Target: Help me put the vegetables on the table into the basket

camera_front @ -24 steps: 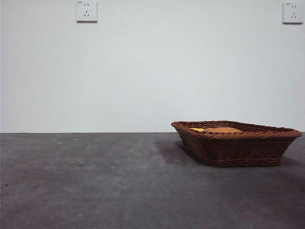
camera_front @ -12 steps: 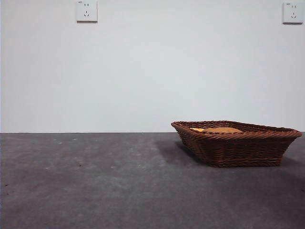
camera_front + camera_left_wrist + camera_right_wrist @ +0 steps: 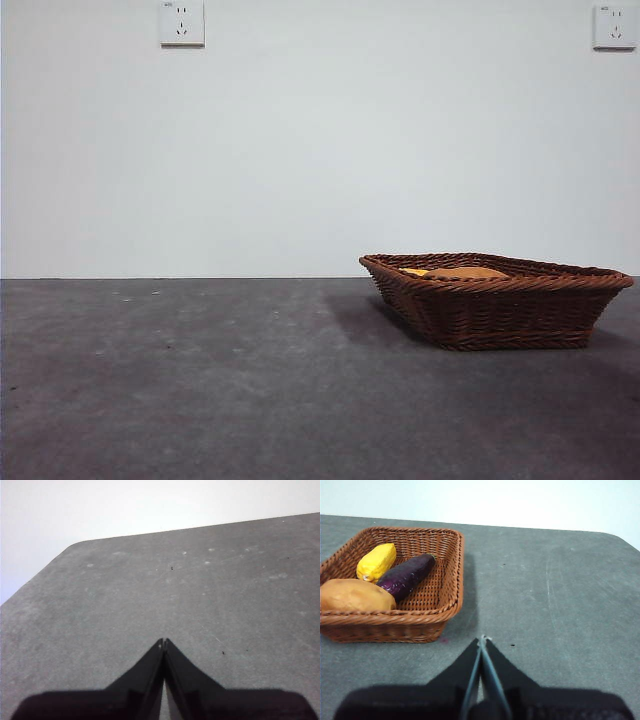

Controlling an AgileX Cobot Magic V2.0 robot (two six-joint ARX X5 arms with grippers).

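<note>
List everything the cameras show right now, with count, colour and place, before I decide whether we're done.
basket: one, brown wicker, on the table; also seen in the front view
corn cob: one, yellow, inside the basket
eggplant: one, dark purple, inside the basket, beside the corn cob
potato: one, tan-orange, inside the basket
table: one, dark grey, no vegetable seen lying on it
wall sockets: two, white, on the wall
left gripper: one, black, jaws shut, above bare table
right gripper: one, black, jaws shut, above the table beside the basket

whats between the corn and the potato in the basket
The eggplant lies between the corn and the potato, touching the potato, in the right wrist view.
</note>
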